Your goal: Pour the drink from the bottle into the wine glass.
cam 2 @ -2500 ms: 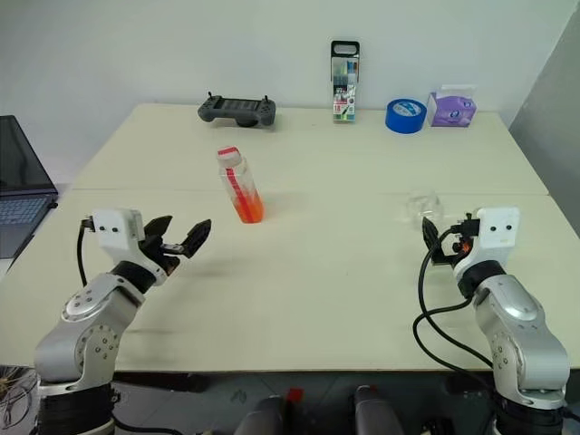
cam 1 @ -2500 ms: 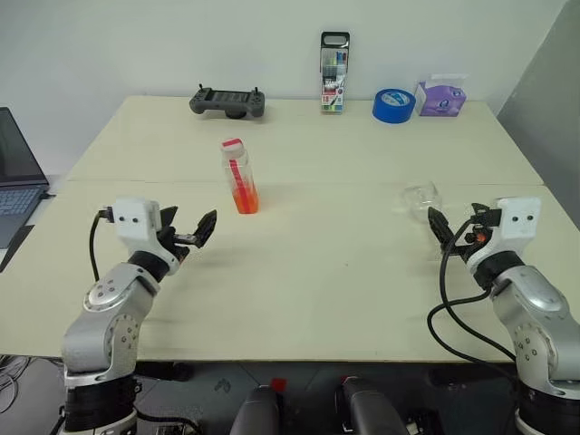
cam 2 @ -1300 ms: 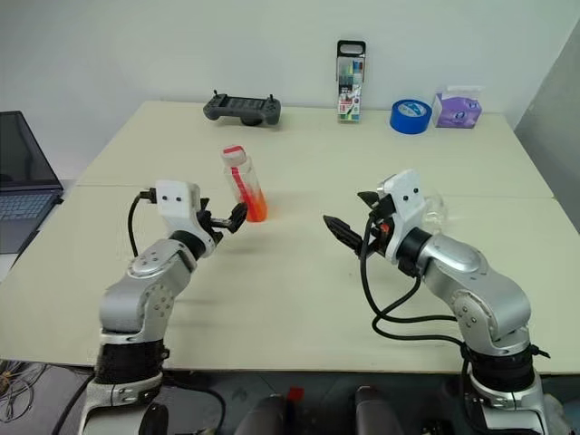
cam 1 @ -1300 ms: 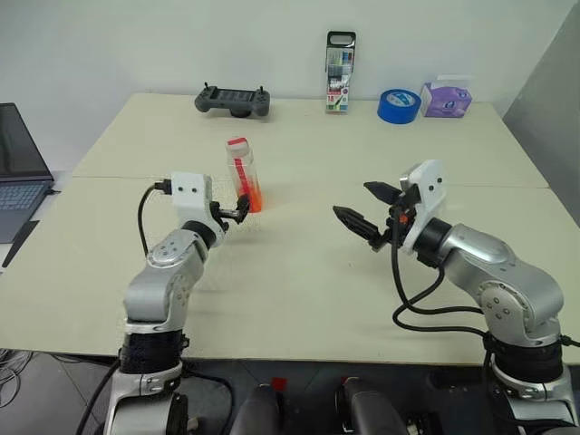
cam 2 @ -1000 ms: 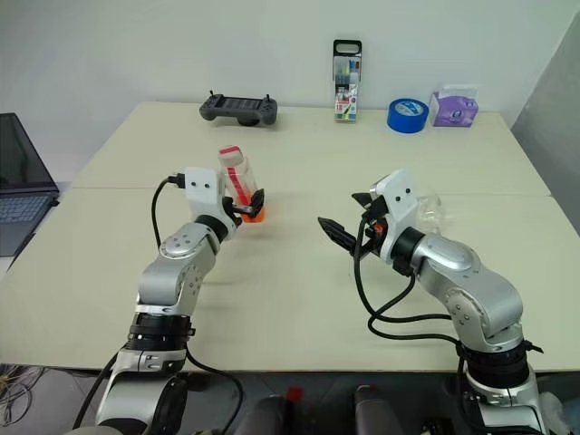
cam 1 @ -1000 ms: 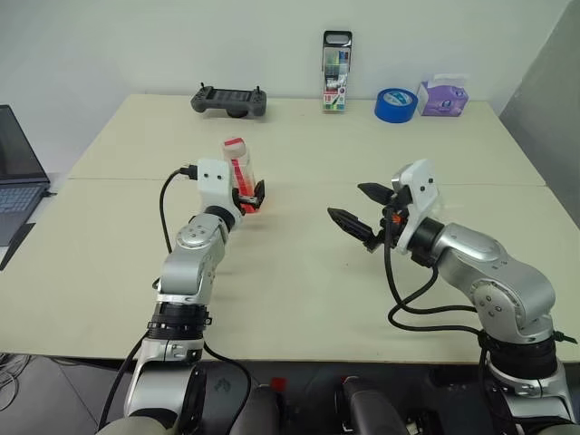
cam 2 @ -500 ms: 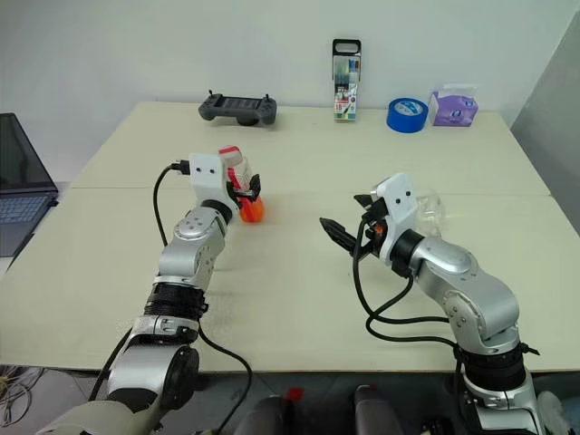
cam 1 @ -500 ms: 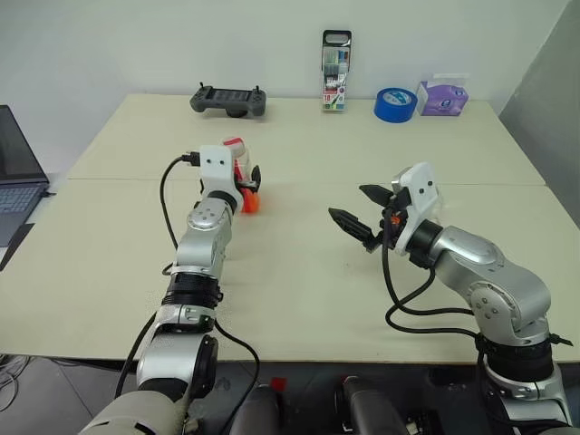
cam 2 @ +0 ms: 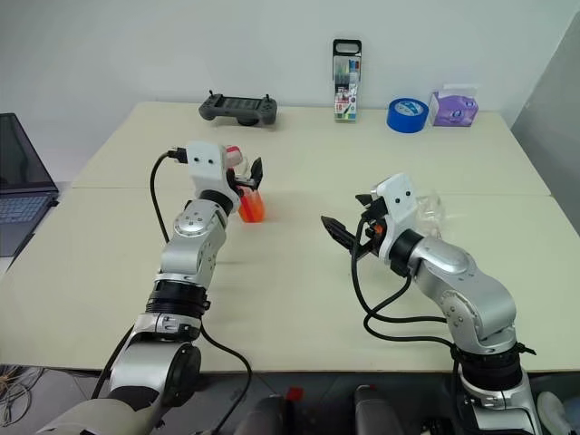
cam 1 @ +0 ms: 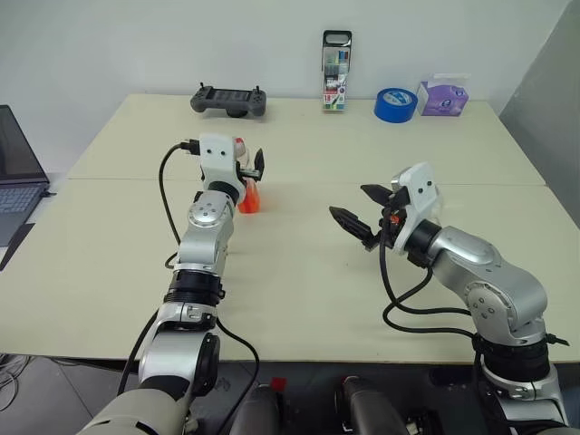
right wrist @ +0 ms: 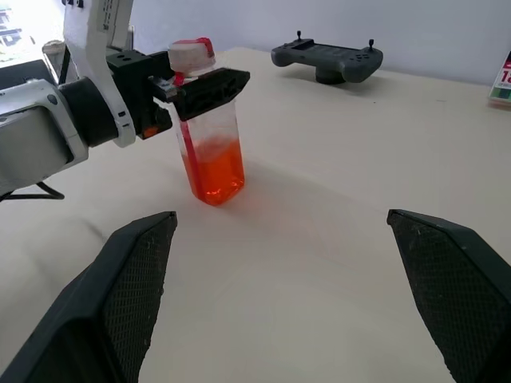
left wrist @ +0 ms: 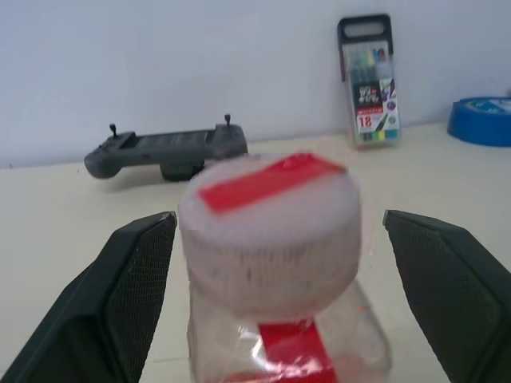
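The bottle (right wrist: 209,136) stands upright left of the table's middle, with the orange-red drink (cam 1: 248,201) in its lower part. My left gripper (cam 1: 249,164) is open at the bottle's top, one finger on each side of the white-and-red cap (left wrist: 270,209) with a gap on both sides. My right gripper (cam 1: 359,206) hovers open and empty over the table's middle, pointing toward the bottle. The clear wine glass (cam 2: 432,207) sits just behind my right wrist and is partly hidden by it.
Along the far edge lie a grey game controller (cam 1: 227,99), an upright marker pack (cam 1: 334,72), a blue tape roll (cam 1: 394,104) and a purple tissue pack (cam 1: 441,97). A laptop (cam 1: 14,172) sits off the table's left side.
Both arms came in from the table's near edge. My left gripper reached the bottle, then rose a little to cap height. The right gripper has held still for the last second.
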### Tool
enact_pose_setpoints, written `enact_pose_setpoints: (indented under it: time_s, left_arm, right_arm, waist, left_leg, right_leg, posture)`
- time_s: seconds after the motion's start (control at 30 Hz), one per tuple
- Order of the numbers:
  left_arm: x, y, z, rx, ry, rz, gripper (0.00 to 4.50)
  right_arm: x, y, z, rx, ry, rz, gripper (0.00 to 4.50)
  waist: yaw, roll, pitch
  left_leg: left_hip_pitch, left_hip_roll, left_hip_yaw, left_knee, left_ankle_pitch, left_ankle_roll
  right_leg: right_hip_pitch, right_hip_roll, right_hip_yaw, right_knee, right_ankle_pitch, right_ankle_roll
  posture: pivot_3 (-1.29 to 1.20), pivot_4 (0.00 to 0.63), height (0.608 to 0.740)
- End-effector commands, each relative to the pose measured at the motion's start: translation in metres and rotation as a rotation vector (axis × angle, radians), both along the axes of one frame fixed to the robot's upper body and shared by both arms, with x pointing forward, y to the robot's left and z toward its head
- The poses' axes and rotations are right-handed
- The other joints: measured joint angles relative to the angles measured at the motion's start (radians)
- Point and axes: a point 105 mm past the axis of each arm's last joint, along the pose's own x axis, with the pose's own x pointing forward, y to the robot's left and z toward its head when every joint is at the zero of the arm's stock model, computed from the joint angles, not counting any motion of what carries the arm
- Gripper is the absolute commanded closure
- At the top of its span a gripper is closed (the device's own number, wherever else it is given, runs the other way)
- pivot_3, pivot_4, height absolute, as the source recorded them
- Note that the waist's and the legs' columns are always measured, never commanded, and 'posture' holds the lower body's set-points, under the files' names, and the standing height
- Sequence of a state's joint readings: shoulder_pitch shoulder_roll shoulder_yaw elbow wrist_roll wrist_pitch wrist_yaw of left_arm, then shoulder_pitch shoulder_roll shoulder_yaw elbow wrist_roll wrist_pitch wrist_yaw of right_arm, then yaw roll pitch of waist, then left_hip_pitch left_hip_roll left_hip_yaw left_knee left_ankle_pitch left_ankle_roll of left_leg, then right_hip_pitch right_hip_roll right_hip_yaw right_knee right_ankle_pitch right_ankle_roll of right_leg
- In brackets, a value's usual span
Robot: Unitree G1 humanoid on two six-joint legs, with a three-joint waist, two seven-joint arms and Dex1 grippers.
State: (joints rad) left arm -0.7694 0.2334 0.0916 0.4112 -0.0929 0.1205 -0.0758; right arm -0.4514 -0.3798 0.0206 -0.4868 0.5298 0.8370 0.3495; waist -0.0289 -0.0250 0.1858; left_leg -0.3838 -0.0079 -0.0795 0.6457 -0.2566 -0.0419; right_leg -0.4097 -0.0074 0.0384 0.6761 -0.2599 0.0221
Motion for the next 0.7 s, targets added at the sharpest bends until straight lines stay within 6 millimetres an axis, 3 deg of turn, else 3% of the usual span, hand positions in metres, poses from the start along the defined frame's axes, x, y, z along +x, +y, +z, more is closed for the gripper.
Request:
enact_pose_setpoints:
  time_s: [0.03, 0.23, 0.63, 0.7]
  left_arm:
    - [-0.006, 0.001, 0.012, 0.004, -0.054, 0.011, 0.05]
    - [-0.006, 0.012, 0.005, -0.023, -0.023, 0.073, 0.05]
    - [-0.005, 0.004, 0.000, -0.044, 0.000, 0.067, 0.05]
    - [-0.005, 0.005, -0.001, -0.048, 0.005, 0.085, 0.45]
  right_arm:
    - [-0.003, 0.000, 0.010, 0.014, -0.049, 0.004, 0.00]
    - [-0.003, 0.000, 0.009, 0.013, -0.045, 0.004, 0.00]
    - [-0.003, 0.002, 0.008, 0.015, -0.042, 0.010, 0.00]
    - [-0.004, 0.002, 0.008, 0.014, -0.042, 0.010, 0.00]
  waist:
    - [0.000, 0.000, 0.000]
    - [0.000, 0.000, 0.000]
    - [0.000, 0.000, 0.000]
    - [0.000, 0.000, 0.000]
  left_leg:
    - [0.000, 0.000, 0.000, 0.000, 0.000, 0.000]
    - [0.000, 0.000, 0.000, 0.000, 0.000, 0.000]
    - [0.000, 0.000, 0.000, 0.000, 0.000, 0.000]
    - [0.000, 0.000, 0.000, 0.000, 0.000, 0.000]
  right_leg:
    - [0.000, 0.000, 0.000, 0.000, 0.000, 0.000]
    - [0.000, 0.000, 0.000, 0.001, 0.000, 0.000]
    - [0.000, 0.000, 0.000, 0.001, 0.000, 0.000]
    - [0.000, 0.000, 0.000, 0.001, 0.000, 0.000]
  posture:
    - [0.00, 0.150, 0.740]
    - [0.00, 0.150, 0.740]
    - [0.00, 0.150, 0.740]
    - [0.00, 0.150, 0.740]
